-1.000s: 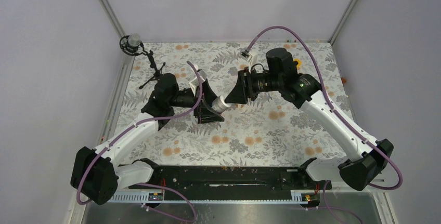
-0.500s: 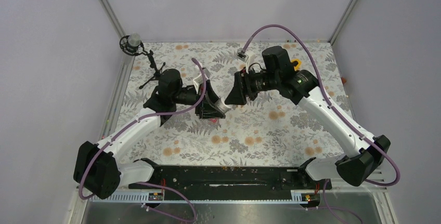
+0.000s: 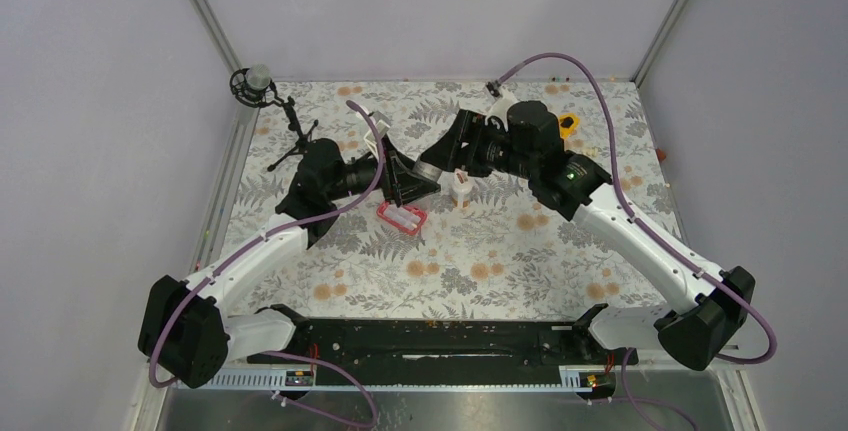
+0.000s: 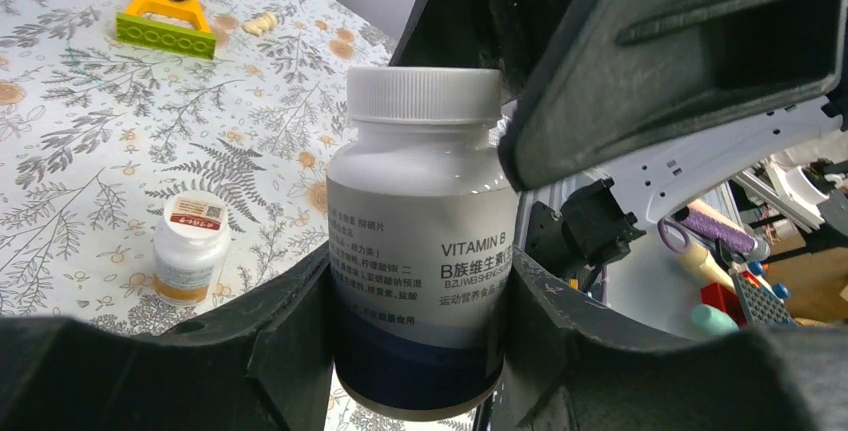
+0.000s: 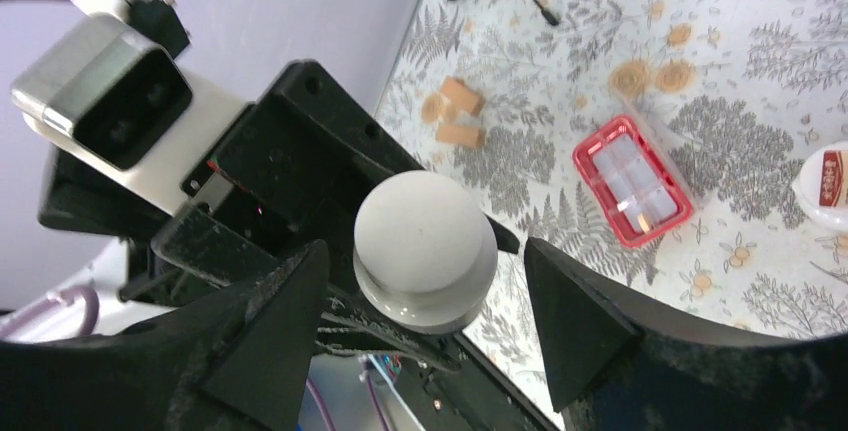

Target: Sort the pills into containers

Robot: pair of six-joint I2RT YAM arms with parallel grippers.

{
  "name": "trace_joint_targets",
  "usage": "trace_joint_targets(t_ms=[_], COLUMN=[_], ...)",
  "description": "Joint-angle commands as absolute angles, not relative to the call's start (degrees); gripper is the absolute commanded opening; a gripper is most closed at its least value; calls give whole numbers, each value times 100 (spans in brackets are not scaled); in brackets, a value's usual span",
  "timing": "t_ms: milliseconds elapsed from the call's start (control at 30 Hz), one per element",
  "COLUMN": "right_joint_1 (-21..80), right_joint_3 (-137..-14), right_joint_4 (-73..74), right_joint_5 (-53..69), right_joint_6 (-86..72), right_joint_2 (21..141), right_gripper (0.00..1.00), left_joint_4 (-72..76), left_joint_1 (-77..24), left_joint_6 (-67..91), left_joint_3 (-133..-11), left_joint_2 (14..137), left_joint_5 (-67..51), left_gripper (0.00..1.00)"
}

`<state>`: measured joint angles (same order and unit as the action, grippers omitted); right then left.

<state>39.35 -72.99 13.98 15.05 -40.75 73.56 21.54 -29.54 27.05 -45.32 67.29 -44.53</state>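
My left gripper (image 4: 420, 291) is shut on a white Vitamin B bottle (image 4: 420, 211) with its white cap (image 5: 425, 241) on, held above the cloth. My right gripper (image 5: 425, 261) is open, with a finger on each side of the cap and a gap to each. In the top view the left gripper (image 3: 412, 179) and right gripper (image 3: 440, 159) meet mid-table. The red-pink pill tray (image 3: 402, 217) lies on the cloth just in front of them, and in the right wrist view (image 5: 632, 181) one compartment shows an orange speck. A few pale pills (image 4: 262, 23) lie beside the yellow tool.
A small white round bottle (image 3: 461, 189) stands right of the tray and also shows in the left wrist view (image 4: 190, 246). A yellow wedge tool (image 4: 165, 19) lies at the back right. A microphone tripod (image 3: 290, 131) stands at the back left. Tan-orange lumps (image 5: 455, 116) lie on the cloth.
Both grippers have moved toward the back with the bottle between them, uncovering the red tray and the small bottle. The right wrist has swung round onto the cap.
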Motion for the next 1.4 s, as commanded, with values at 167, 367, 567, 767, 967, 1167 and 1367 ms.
trace_joint_targets(t_ms=[167,367,567,767,967,1167,1367], right_joint_1=[4011,4017,3982,3520,3283,3295,3459], right_joint_3=[-7765,-7699,-7607,-7697,-7823,-7703,-7444], right_joint_4=[907,809,450,458,748,1173,919], right_joint_5=[605,845,1925,4322,6182,3645,2028], right_joint_6=[-4406,-4325,-3351,-2716,-2533,-3066,-4350], right_joint_2=[7604,7602,7407,7394,7342,7034,7014], right_gripper=[67,29,0,0,0,70,82], left_joint_4=[2802,2802,2872,3686,6502,5847,2694], left_joint_1=[-3031,-3034,-3031,-3032,-3029,-3023,-3089], left_joint_6=[3061,3154,3496,4019,5617,5272,3115], left_joint_3=[-4440,-4437,-4547,-4565,-4418,-4520,-4938], left_joint_2=[6558,6565,6650,6746,6990,7097,6718], left_joint_5=[-3934,-3802,-4105,-5213,-6655,-5993,-4372], left_gripper=[0,0,0,0,0,0,0])
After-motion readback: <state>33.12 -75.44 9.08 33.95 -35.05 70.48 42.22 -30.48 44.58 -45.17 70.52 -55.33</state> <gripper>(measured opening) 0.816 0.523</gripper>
